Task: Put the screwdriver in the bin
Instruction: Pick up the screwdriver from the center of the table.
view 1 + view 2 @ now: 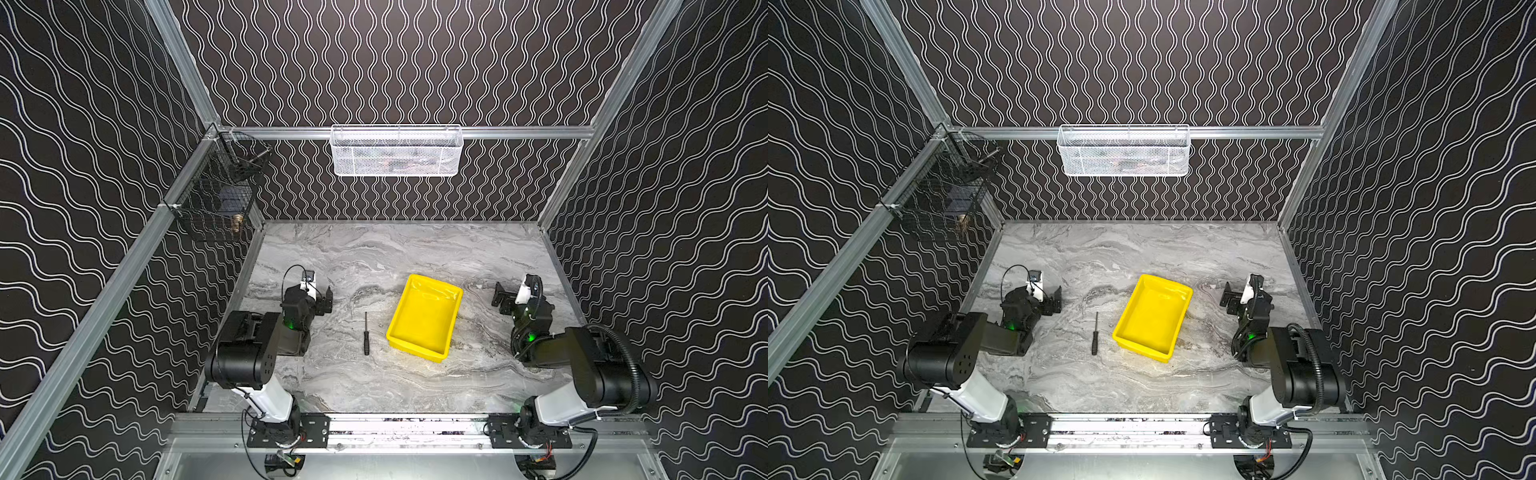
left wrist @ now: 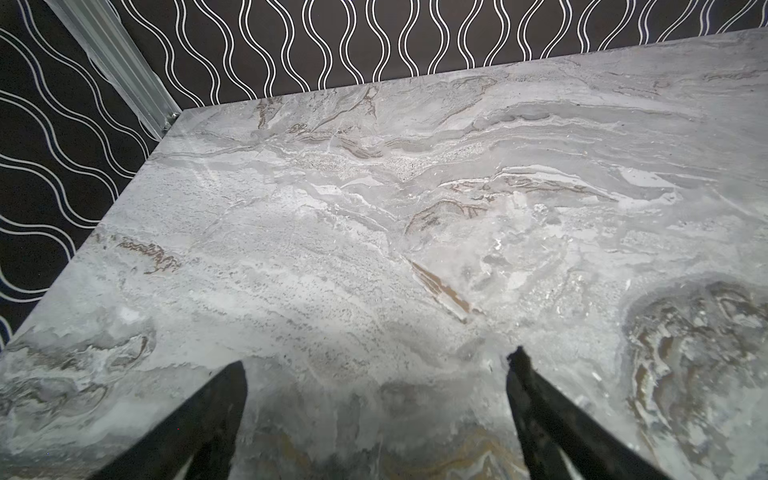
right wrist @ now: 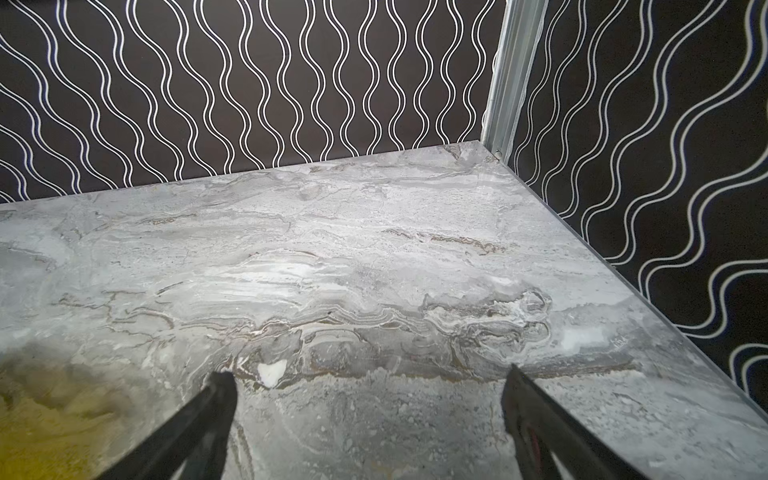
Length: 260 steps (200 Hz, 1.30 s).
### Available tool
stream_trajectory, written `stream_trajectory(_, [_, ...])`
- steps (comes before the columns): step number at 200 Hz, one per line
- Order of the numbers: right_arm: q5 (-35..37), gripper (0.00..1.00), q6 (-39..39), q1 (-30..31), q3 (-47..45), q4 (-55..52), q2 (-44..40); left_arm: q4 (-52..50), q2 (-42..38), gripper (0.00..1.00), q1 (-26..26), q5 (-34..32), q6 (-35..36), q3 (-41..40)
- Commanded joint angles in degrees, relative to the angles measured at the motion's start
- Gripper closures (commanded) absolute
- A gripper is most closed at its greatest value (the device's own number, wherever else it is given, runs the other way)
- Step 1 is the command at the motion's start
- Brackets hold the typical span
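A small all-black screwdriver (image 1: 366,336) (image 1: 1095,336) lies flat on the marble table, shaft pointing toward the back wall. Just to its right sits the bright yellow bin (image 1: 424,316) (image 1: 1153,316), empty and turned at a slant. My left gripper (image 1: 325,300) (image 1: 1055,300) (image 2: 376,361) rests low, to the left of and behind the screwdriver, open with only bare marble between its fingers. On the far side of the bin my right gripper (image 1: 502,299) (image 1: 1230,298) (image 3: 368,376) is open and empty. Neither wrist view shows the screwdriver, but a yellow blur of the bin shows at the lower left of the right one.
A white mesh basket (image 1: 397,150) (image 1: 1124,150) hangs on the back rail, and a black wire basket (image 1: 216,199) (image 1: 942,195) hangs in the back left corner. Patterned walls enclose the table on three sides. Both arm bases stand on the front rail (image 1: 407,428).
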Motion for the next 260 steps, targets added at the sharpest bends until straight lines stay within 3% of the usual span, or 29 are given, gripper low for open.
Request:
stream_trajectory(1, [-0.12,0.01,-0.34,0.02,-0.04,3.01,0.07,1.02,-0.10,0.01,0.05,0.05,0.84,0.29])
stream_trajectory(137, [-0.56,0.01,0.02,-0.06,0.15,2.49,0.04,1.17,-0.18,0.01,0.06,0.37,0.78,0.15])
stream_trajectory(153, [-0.60,0.01,-0.03,-0.07,-0.03,2.82,-0.03,-0.05,-1.17,0.01,-0.11,-2.53,-0.05,0.51])
stream_trajectory(169, [-0.49,0.01,-0.37,-0.05,-0.08,3.05,-0.25,-8.33,-6.89,0.01,-0.20,-6.11,-1.29,2.33])
stream_trajectory(186, [-0.09,0.01,-0.36,-0.07,1.37,-2.07,-3.69,-23.63,-14.42,0.01,-0.47,-10.74,-5.53,6.91])
stream_trajectory(207, [2.39,0.01,2.66,-0.07,7.97,-20.95,-10.15,-39.25,-21.60,0.01,-0.55,-12.72,-12.84,12.56])
stream_trajectory(217, [2.91,0.01,7.81,-0.06,11.26,-29.61,-12.87,-46.16,-23.91,0.01,-0.55,-13.58,-16.93,15.75])
stream_trajectory(260, [-5.47,0.01,17.59,0.74,20.91,-46.70,-18.60,-76.94,-24.56,0.01,-1.79,-7.53,-25.73,32.35])
